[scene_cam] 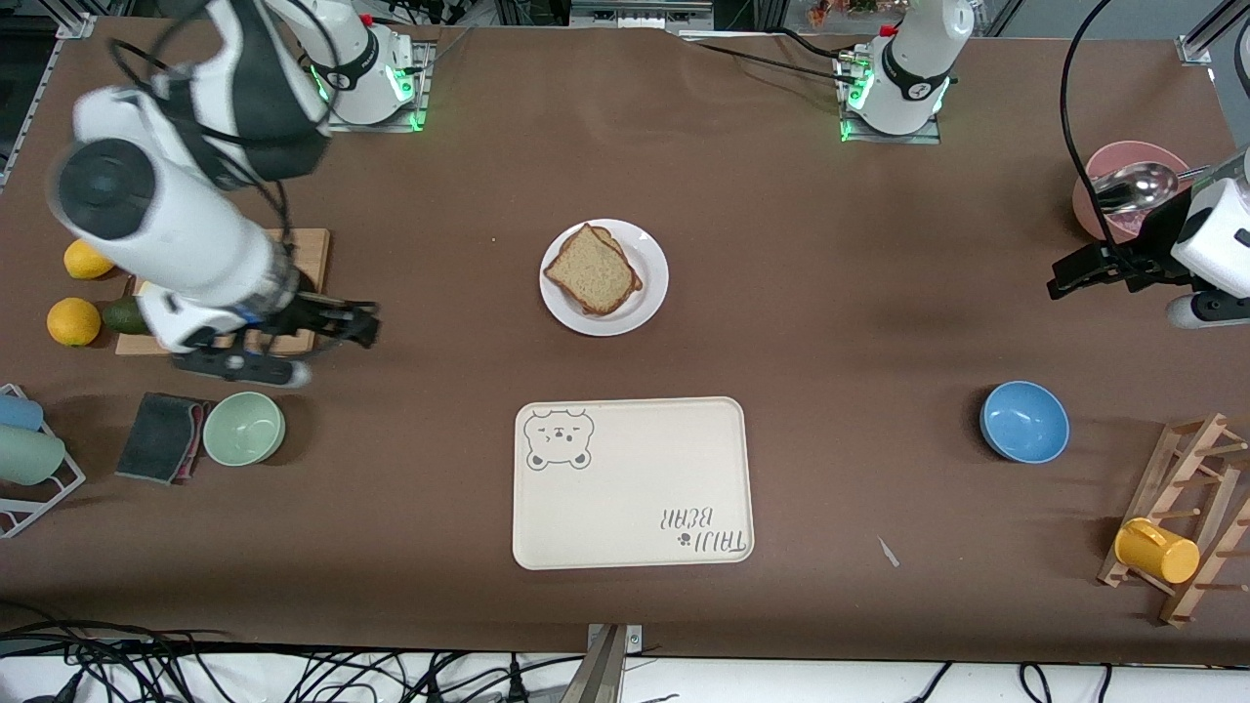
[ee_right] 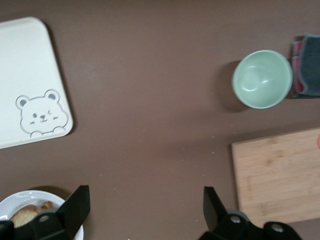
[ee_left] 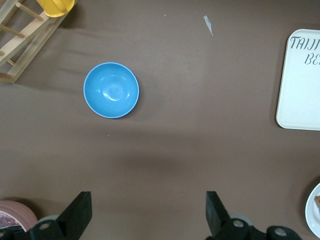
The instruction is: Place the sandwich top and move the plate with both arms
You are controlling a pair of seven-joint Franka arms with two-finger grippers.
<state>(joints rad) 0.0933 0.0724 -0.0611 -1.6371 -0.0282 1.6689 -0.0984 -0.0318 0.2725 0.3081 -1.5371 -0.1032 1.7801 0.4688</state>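
The round white plate [scene_cam: 646, 301] sits mid-table, farther from the front camera than the tray. A plain brown bread slice, the sandwich top [scene_cam: 589, 268], lies on it over another slice whose edge shows. My right gripper [scene_cam: 363, 327] is open and empty, over the table by the cutting board, toward the right arm's end. In the right wrist view [ee_right: 144, 197] the plate [ee_right: 20, 199] and bread [ee_right: 22, 216] show at the edge. My left gripper [scene_cam: 1060, 278] is open and empty, over bare table near the pink bowl; it also shows in the left wrist view [ee_left: 148, 200], with the plate's rim [ee_left: 312, 212].
A cream bear tray [scene_cam: 635, 488] lies nearer the front camera than the plate. A blue bowl [scene_cam: 1023, 422], a pink bowl with a spoon [scene_cam: 1133, 186] and a wooden rack with a yellow mug [scene_cam: 1157, 549] stand at the left arm's end. A cutting board [scene_cam: 308, 254], green bowl [scene_cam: 244, 428], folded cloth and lemons [scene_cam: 73, 320] are at the right arm's end.
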